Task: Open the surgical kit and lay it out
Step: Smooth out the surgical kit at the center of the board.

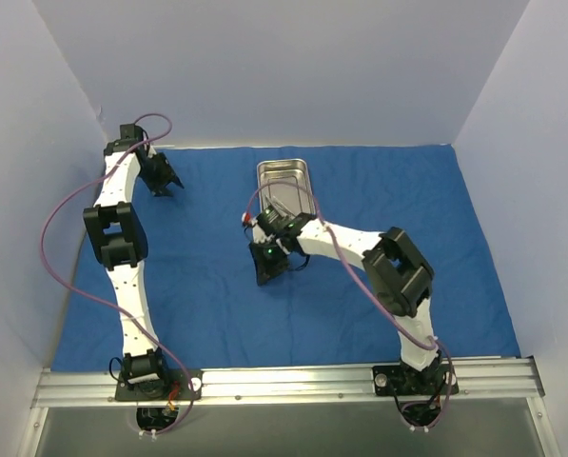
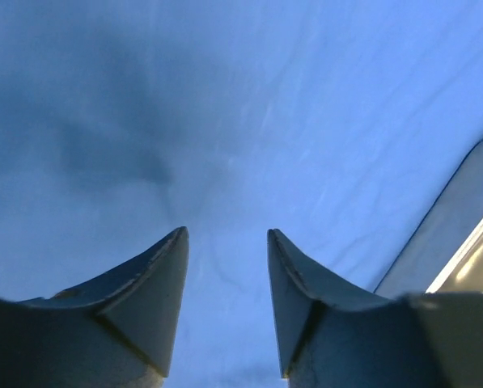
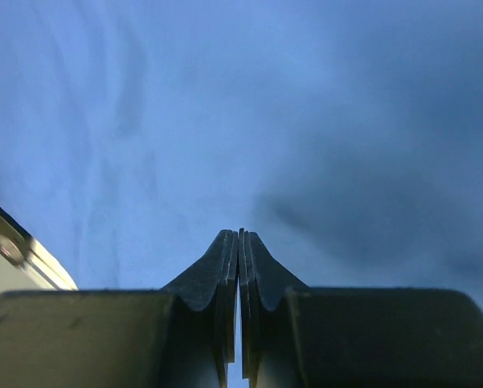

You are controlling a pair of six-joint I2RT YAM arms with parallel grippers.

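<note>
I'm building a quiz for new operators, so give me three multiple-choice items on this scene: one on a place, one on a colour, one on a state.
1. Where does the steel tray sit?
A) far middle of the table
B) near left corner
C) on the metal rail

2. What colour is the cloth?
A) green
B) blue
C) white

3. How is the right gripper?
A) wide open
B) shut around the tray's rim
C) shut, fingers together

Answers: 1 A, the top view shows it near the back wall. 2 B, it is blue in every view. 3 C, its fingers meet over cloth.
</note>
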